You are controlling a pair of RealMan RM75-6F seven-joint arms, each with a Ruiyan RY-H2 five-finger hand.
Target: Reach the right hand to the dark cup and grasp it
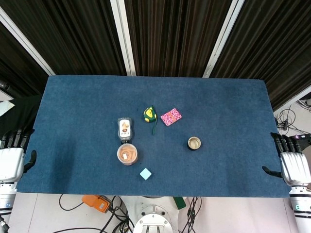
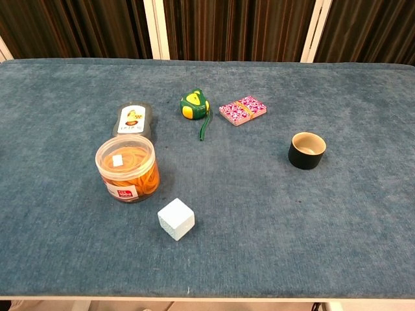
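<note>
The dark cup [image 1: 194,143] [image 2: 307,150] stands upright on the blue table, right of centre, with a pale inside and nothing in it. My right hand [image 1: 293,165] hangs off the table's right edge, far to the right of the cup, its fingers apart and holding nothing. At the left edge, my left hand [image 1: 12,160] is likewise off the table with its fingers apart and empty. Neither hand shows in the chest view.
A clear jar of orange rubber bands [image 2: 127,168], a pale cube [image 2: 176,219], a grey squeeze bottle with a label [image 2: 133,120], a green-yellow tape measure [image 2: 194,106] and a pink patterned card pack [image 2: 242,110] lie left of the cup.
</note>
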